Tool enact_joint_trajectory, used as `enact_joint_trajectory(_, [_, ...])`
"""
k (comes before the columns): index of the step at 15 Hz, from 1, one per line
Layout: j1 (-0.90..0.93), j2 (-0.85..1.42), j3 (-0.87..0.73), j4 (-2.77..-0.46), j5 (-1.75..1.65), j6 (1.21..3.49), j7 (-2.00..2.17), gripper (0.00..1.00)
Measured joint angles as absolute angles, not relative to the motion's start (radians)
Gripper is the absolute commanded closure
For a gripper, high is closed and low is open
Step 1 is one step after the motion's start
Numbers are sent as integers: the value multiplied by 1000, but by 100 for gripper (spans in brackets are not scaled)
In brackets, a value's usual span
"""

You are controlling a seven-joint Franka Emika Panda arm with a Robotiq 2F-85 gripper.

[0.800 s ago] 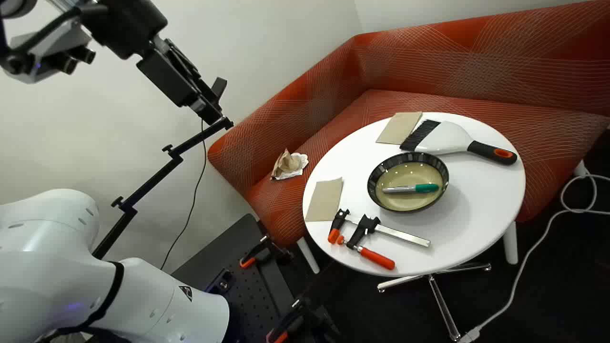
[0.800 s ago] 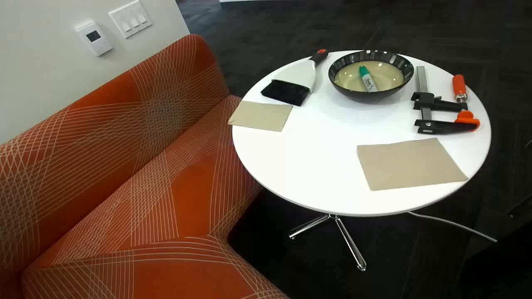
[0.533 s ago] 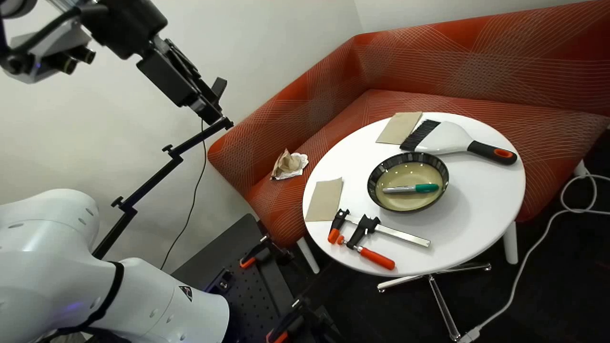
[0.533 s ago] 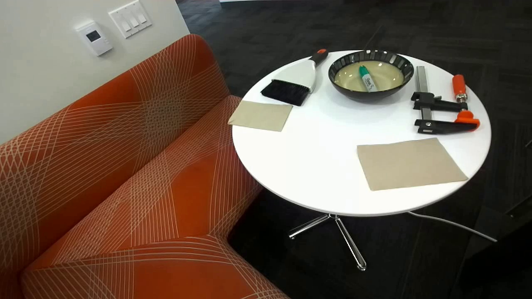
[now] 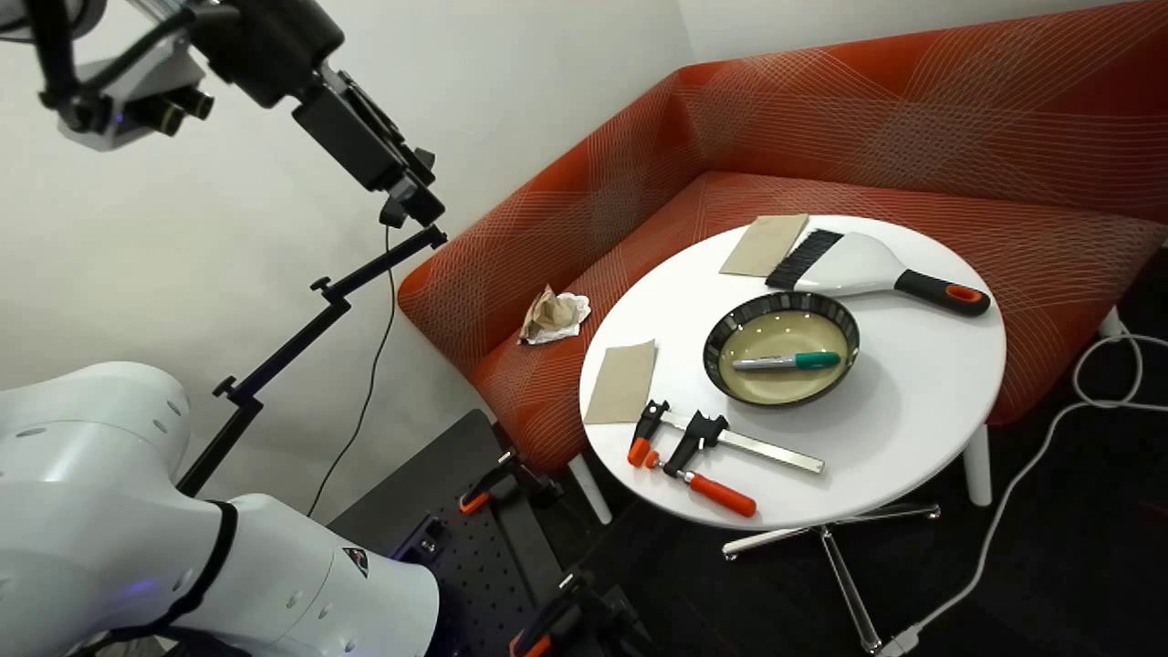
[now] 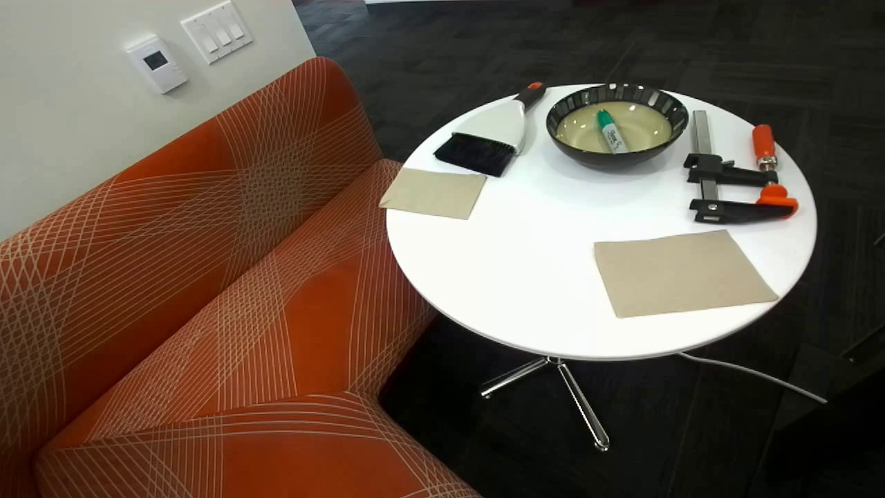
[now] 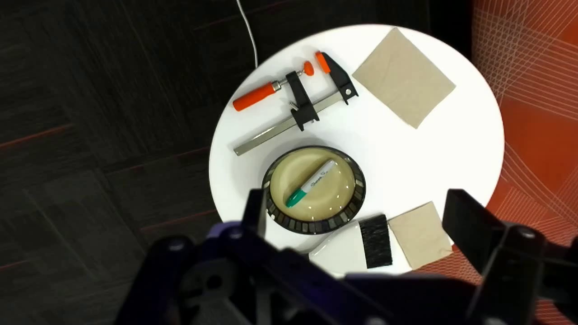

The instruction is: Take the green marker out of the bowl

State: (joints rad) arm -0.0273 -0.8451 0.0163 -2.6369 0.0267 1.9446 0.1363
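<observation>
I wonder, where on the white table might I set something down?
The widest bare patch lies between the larger brown sheet, smaller sheet and bowl; a narrower one, between bowl, brush handle and table edge. Crowded: brush, bowl and smaller sheet; clamp and larger sheet.

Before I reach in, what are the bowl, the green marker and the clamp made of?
Bowl: glossy, perhaps glazed ceramic; its cream inside throws sharp glints. Green marker: likely smooth plastic, given its even colour and printed lettering. Clamp: silvery sheen suggests a bare metal bar; the smooth red handle could be plastic or painted wood.
</observation>
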Motion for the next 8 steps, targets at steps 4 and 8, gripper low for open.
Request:
enact_joint_trajectory(4, [-34, -696, 94, -2616, 27, 2117, 293, 0])
enact_joint_trajectory(8, [-83, -462, 156, -2562, 15, 2260, 484, 0])
